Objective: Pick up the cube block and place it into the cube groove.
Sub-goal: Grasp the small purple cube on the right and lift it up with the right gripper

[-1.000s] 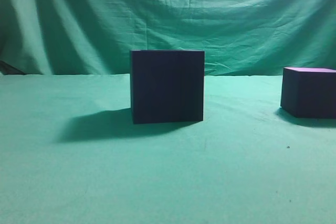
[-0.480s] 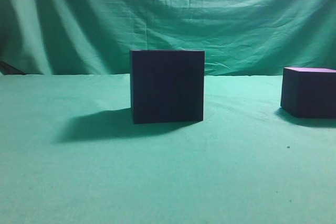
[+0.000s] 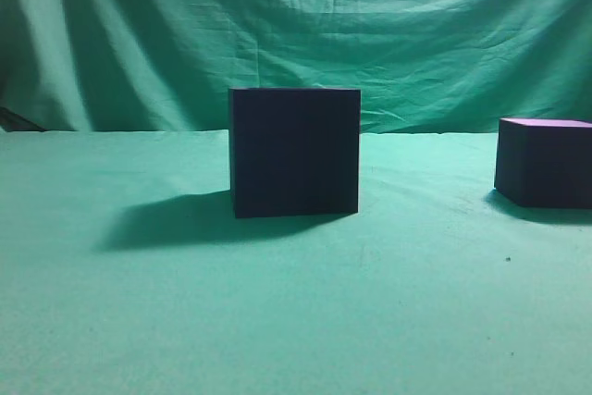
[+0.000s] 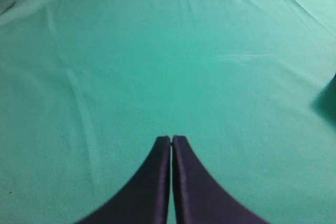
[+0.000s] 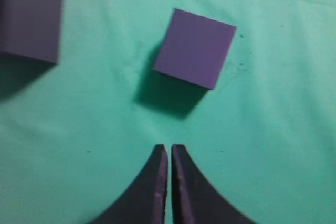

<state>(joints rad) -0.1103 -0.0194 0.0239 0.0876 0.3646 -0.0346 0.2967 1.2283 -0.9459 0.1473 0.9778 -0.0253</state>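
Observation:
The cube block (image 3: 544, 162), small and dark purple with a lighter top, stands at the right edge of the exterior view. It also shows in the right wrist view (image 5: 194, 46), lying ahead of my right gripper (image 5: 169, 147), which is shut and empty above the cloth. The cube groove (image 3: 294, 152), a larger near-black box, stands mid-table; its corner shows in the right wrist view (image 5: 29, 17) at the upper left. My left gripper (image 4: 171, 139) is shut and empty over bare green cloth. Neither gripper shows in the exterior view.
A green cloth covers the table (image 3: 296, 312) and hangs as a backdrop (image 3: 296, 34). The groove casts a shadow to its left (image 3: 171, 221). A dark shape (image 4: 328, 103) shows at the right edge of the left wrist view.

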